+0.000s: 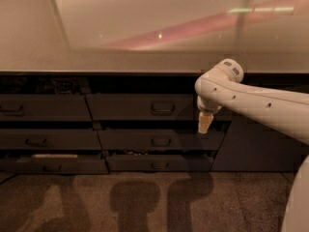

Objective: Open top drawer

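Note:
The top drawer is the wide dark front in the middle column just under the counter, with a small rounded handle at its centre. My gripper hangs pointing down at the end of the white arm that comes in from the right. It is in front of the drawer's right end, to the right of the handle and a little below it, and it does not touch the handle.
Two more dark drawers sit below the top one, and another column of drawers stands to the left. A pale glossy counter runs above. A dark cabinet panel is at the right, brown carpet below.

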